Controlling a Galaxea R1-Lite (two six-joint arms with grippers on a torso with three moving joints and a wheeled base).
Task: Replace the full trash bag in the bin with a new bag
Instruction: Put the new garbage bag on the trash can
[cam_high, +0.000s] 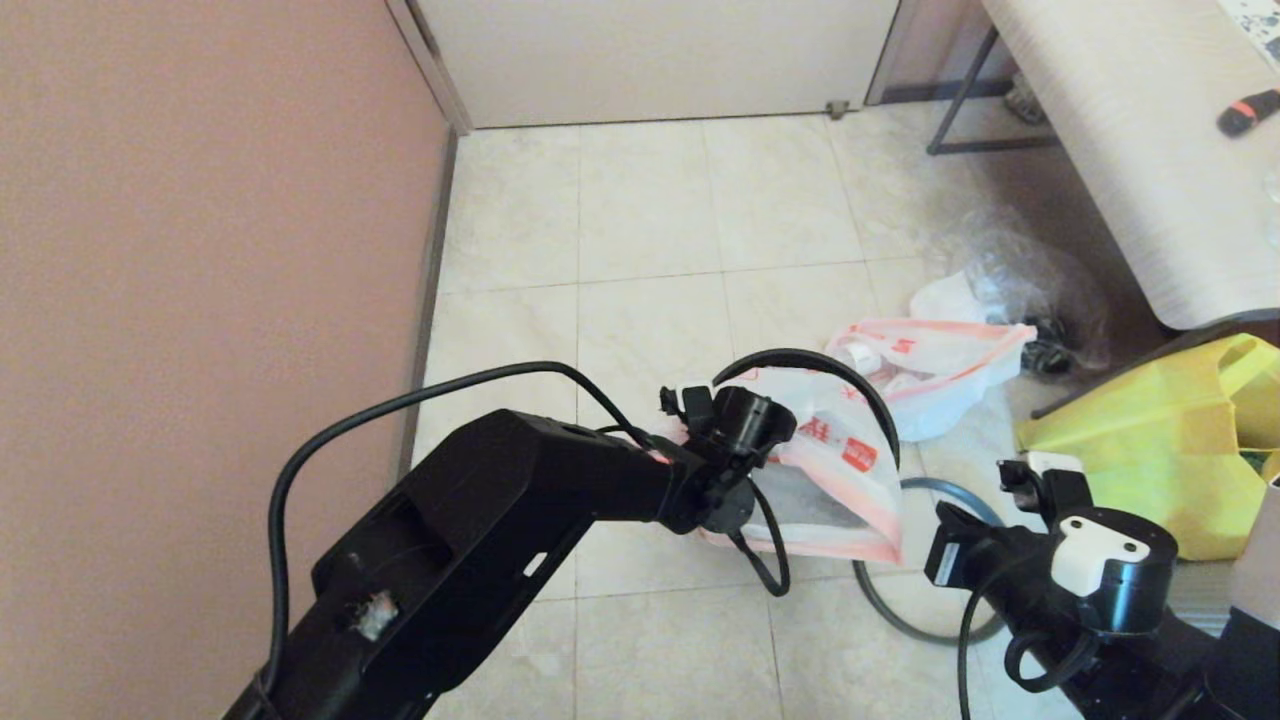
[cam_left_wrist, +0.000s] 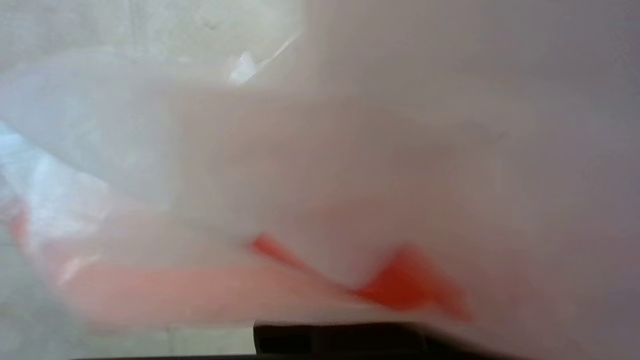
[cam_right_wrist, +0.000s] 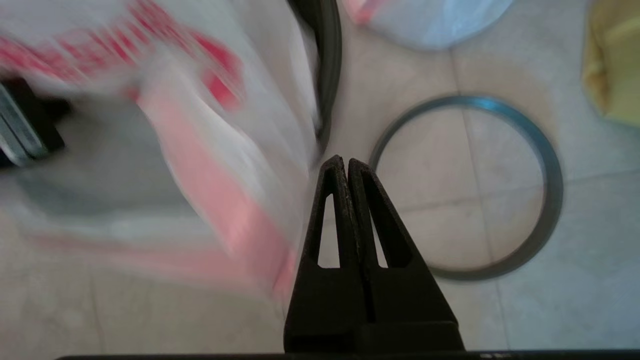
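Left gripper (cam_high: 762, 438) inside new bag (cam_high: 850, 500), grip unreadable. Hoop rim (cam_right_wrist: 552, 200) lies nine o'clock of nearer right gripper (cam_right_wrist: 345, 162), pressed together, empty.

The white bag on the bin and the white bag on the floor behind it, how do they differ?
The bag on the bin hangs over the black rim of the bin; the bag on the floor lies slumped beside a clear bag. The bag on the bin carries bold red print; the bag on the floor shows only a small red mark. Both are thin white plastic with pink-red edges.
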